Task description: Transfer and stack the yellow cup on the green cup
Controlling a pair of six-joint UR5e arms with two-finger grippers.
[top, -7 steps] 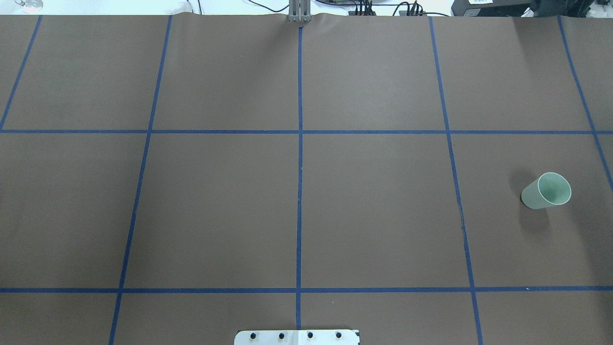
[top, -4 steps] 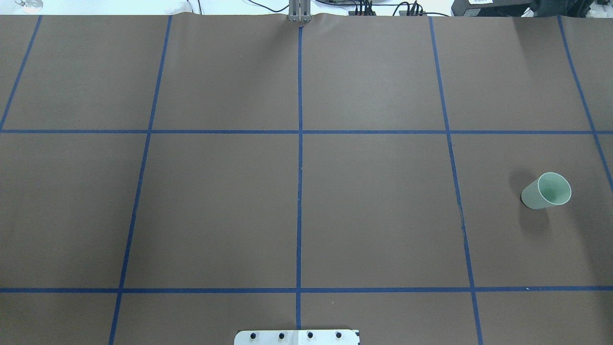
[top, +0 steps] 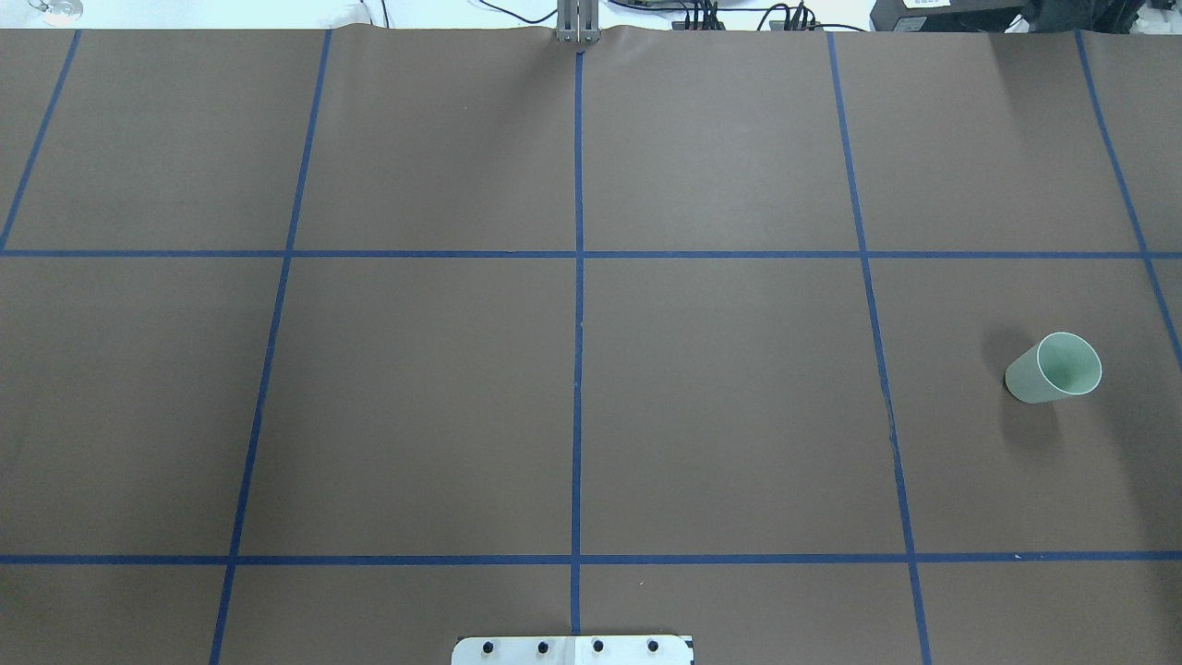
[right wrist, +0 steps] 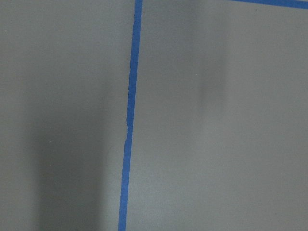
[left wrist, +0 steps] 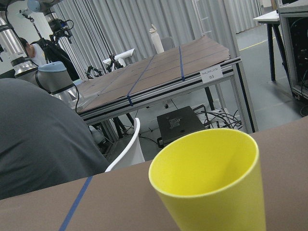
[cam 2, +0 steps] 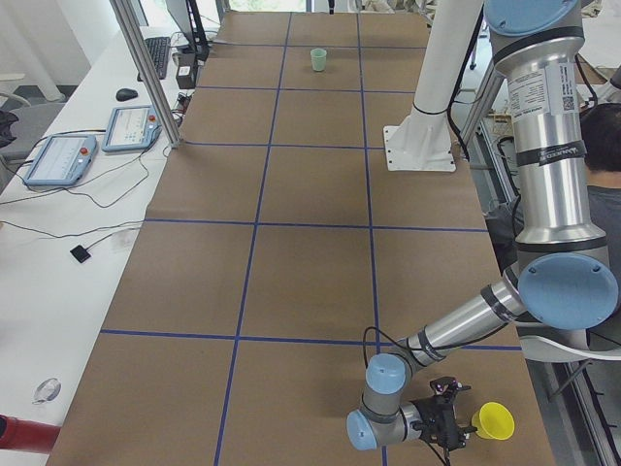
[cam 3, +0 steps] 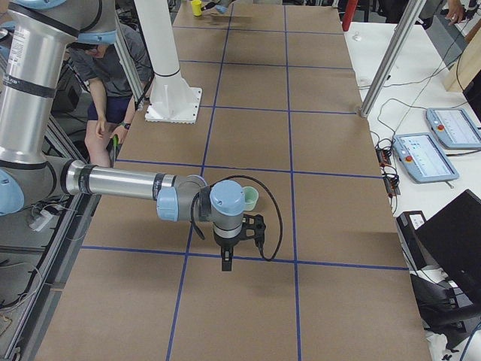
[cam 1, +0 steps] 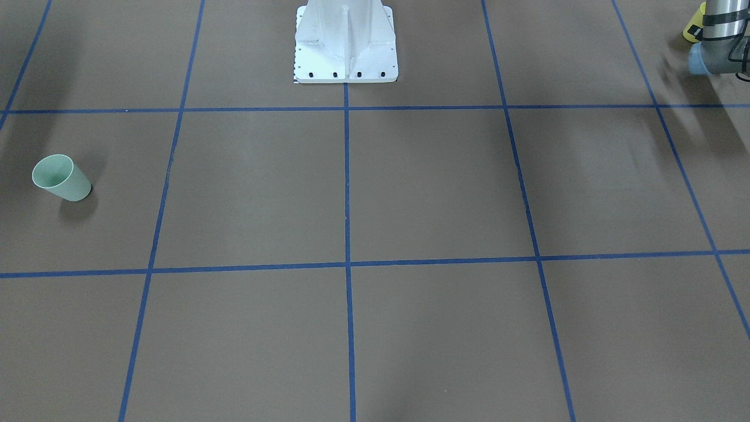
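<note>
The yellow cup [left wrist: 211,178] stands upright on the brown table near the robot's left end, filling the left wrist view; it also shows small [cam 2: 493,420] and half hidden behind the left arm [cam 1: 693,24]. My left gripper [cam 2: 458,419] lies low, level with this cup and right beside it; it is open. The green cup [top: 1055,368] stands upright at the table's right end [cam 1: 60,177]. My right gripper [cam 3: 225,259] points down at the table just in front of the green cup [cam 3: 250,198]; it is open.
The white robot base [top: 572,649] sits at the table's near middle edge. Blue tape lines grid the brown table. A person [cam 2: 604,146] sits behind the robot's side of the table. Tablets [cam 2: 60,160] and cables lie on a white side table.
</note>
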